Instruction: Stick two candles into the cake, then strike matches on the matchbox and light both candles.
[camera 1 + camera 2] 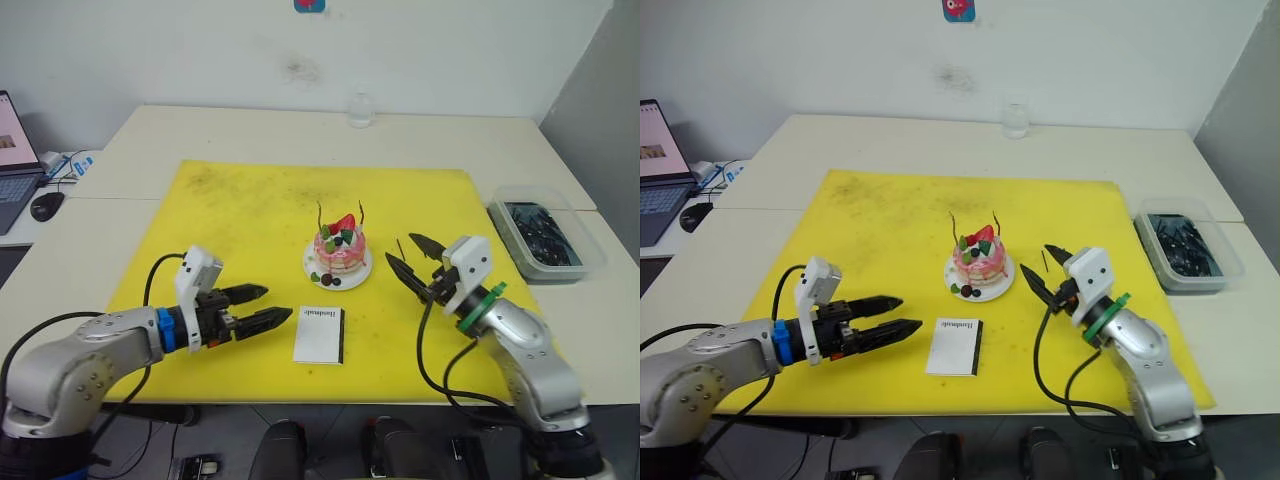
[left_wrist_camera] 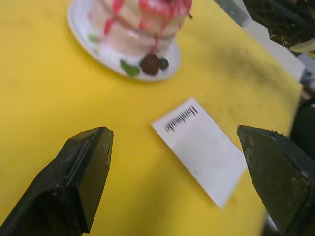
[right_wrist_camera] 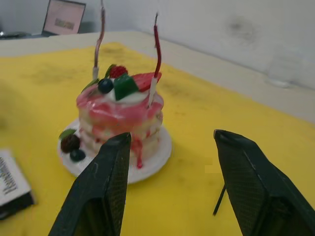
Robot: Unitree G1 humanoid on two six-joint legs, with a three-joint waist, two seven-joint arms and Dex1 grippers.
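Observation:
The pink cake (image 1: 339, 248) stands on its white plate (image 1: 312, 268) at the middle of the yellow mat (image 1: 230, 220). Two thin reddish candles (image 3: 100, 34) (image 3: 156, 49) stand upright in its top. The white matchbox (image 1: 319, 334) lies flat on the mat in front of the cake. My left gripper (image 1: 273, 304) is open and empty, low over the mat just left of the matchbox. My right gripper (image 1: 402, 250) is open and empty, right of the plate and pointing at the cake. One short dark match (image 3: 219, 199) lies on the mat beneath it.
A clear plastic bin (image 1: 545, 235) with dark items sits on the table right of the mat. A small glass (image 1: 361, 110) stands at the far edge. A laptop (image 1: 12, 160) and mouse (image 1: 45, 205) are at the far left.

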